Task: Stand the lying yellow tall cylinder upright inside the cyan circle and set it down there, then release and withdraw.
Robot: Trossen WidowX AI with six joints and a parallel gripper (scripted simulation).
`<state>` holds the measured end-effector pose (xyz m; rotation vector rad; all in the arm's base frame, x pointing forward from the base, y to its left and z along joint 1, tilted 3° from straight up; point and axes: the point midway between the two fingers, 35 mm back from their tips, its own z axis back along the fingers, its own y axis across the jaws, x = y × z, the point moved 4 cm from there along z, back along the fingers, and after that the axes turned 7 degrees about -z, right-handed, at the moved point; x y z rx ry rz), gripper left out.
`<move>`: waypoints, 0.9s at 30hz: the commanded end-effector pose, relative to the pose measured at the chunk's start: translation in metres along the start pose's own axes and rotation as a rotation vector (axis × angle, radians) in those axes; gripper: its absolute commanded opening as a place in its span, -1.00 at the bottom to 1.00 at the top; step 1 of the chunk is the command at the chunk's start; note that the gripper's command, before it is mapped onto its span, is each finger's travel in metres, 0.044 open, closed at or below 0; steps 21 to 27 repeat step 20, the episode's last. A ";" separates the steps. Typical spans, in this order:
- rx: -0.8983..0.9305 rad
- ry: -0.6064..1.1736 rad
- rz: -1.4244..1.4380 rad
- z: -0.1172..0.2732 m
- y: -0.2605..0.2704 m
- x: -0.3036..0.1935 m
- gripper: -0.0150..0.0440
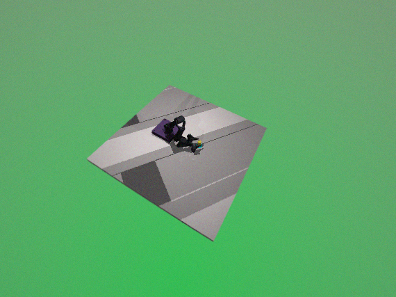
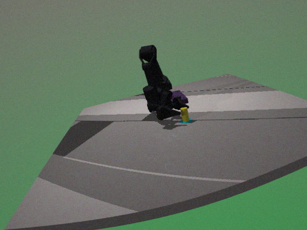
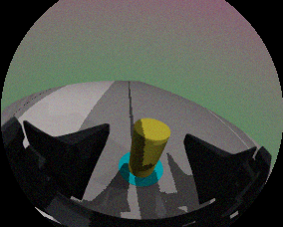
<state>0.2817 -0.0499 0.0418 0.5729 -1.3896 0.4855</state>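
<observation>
The yellow tall cylinder [image 1: 199, 142] [image 2: 185, 116] [image 3: 145, 154] stands on end, its base inside the cyan circle [image 1: 200, 147] [image 2: 190, 120] [image 3: 125, 163]. It looks slightly slanted in the exterior view and the wrist view; I cannot tell whether it truly leans or the view skews it. The circle shows around its base in the wrist view. My gripper [image 1: 197, 143] [image 2: 185, 110] [image 3: 149, 133] is open wide, with one finger on each side of the cylinder. In the wrist view a gap shows between each finger and the cylinder.
The purple base block [image 1: 160, 132] [image 2: 180, 95] lies under the arm's foot, behind the gripper. The grey table [image 1: 205, 174] [image 2: 134, 151] has light and dark bands and thin lines. Shadows of the fingers fall near the circle.
</observation>
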 end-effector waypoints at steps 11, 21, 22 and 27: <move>-0.011 -0.035 -0.013 0.008 0.000 0.050 0.86; -0.015 -0.059 -0.026 0.015 0.007 0.084 0.86; -0.015 -0.059 -0.026 0.015 0.007 0.084 0.86; -0.015 -0.059 -0.026 0.015 0.007 0.084 0.86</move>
